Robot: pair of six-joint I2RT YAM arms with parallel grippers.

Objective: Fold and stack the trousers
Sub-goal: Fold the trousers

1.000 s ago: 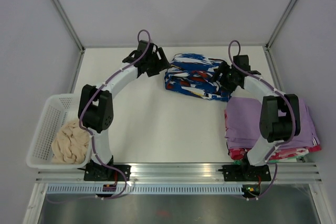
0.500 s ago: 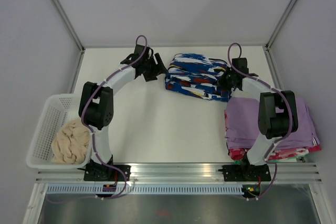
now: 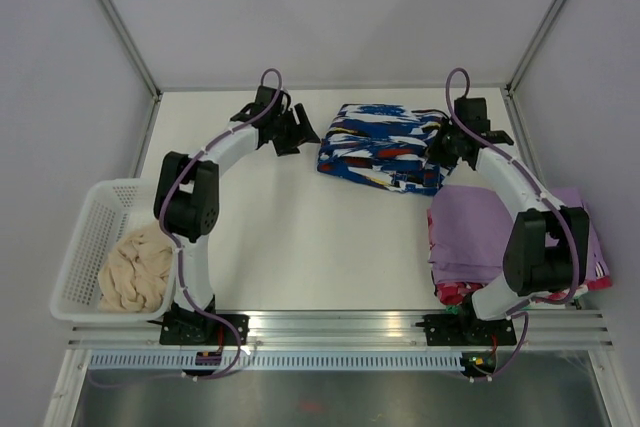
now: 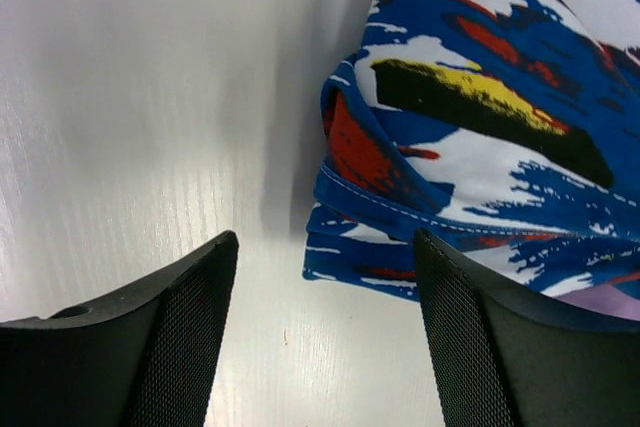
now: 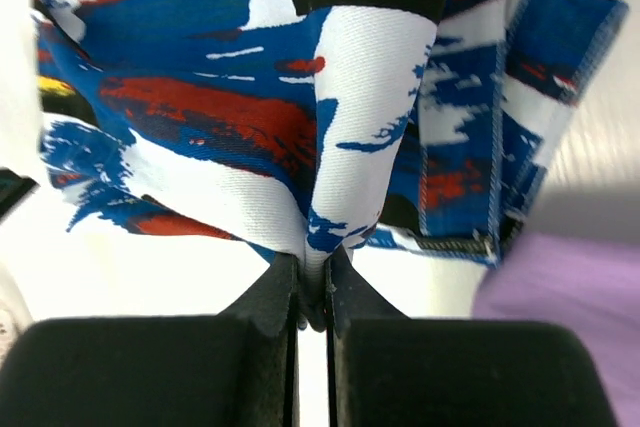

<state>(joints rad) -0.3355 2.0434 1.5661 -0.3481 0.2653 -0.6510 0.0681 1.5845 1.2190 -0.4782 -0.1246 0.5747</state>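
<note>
At the worktop's (image 3: 300,237) left edge, a basket (image 3: 80,242) held a cream bundle (image 3: 135,272). The left end effector (image 3: 296,133) stood wide open just beside the trousers (image 3: 385,147), folded at the back. The right end effector (image 5: 312,282) pinched their right edge.

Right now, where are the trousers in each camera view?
Top external: trousers upper centre, folded.
Left wrist: trousers upper right.
Right wrist: trousers fill the top, a fold pinched in the right gripper.
Shared landmark: lilac stack, lower right of the trousers in every view.
</note>
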